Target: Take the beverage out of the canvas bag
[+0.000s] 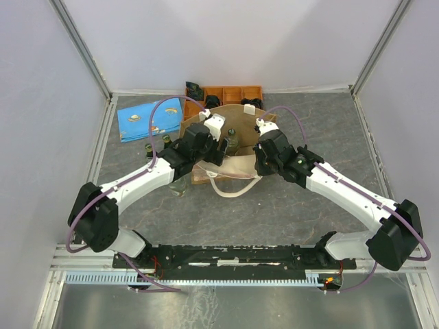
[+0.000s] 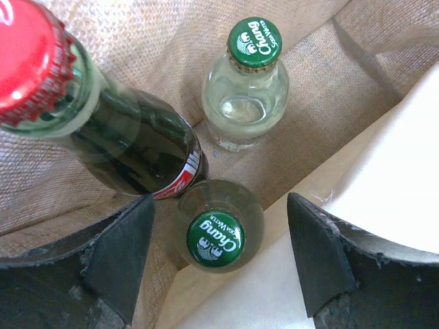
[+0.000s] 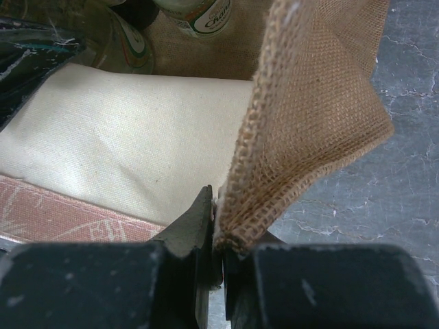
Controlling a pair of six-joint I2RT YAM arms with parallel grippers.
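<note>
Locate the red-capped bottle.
Left wrist view, upper left: the red-capped bottle is inside the bag, right beside the near green-capped bottle.

Top view: inside of canvas bag (image 1: pixel 236 118) mostly hidden by both arms. Small bottles (image 1: pixel 147 148) just left of bag: too small to ID. Inside bag: red-cap bottle (image 2: pixel 130 147) cut off at pic's top-left, base hidden; green-cap Chang bottle (image 2: pixel 218 229) seen cap-on, body mostly hidden. Chang-label bottle (image 3: pixel 199 12) cut by top edge. Right end effector (image 3: pixel 216 226): one fingertip hidden behind bag wall.
</note>
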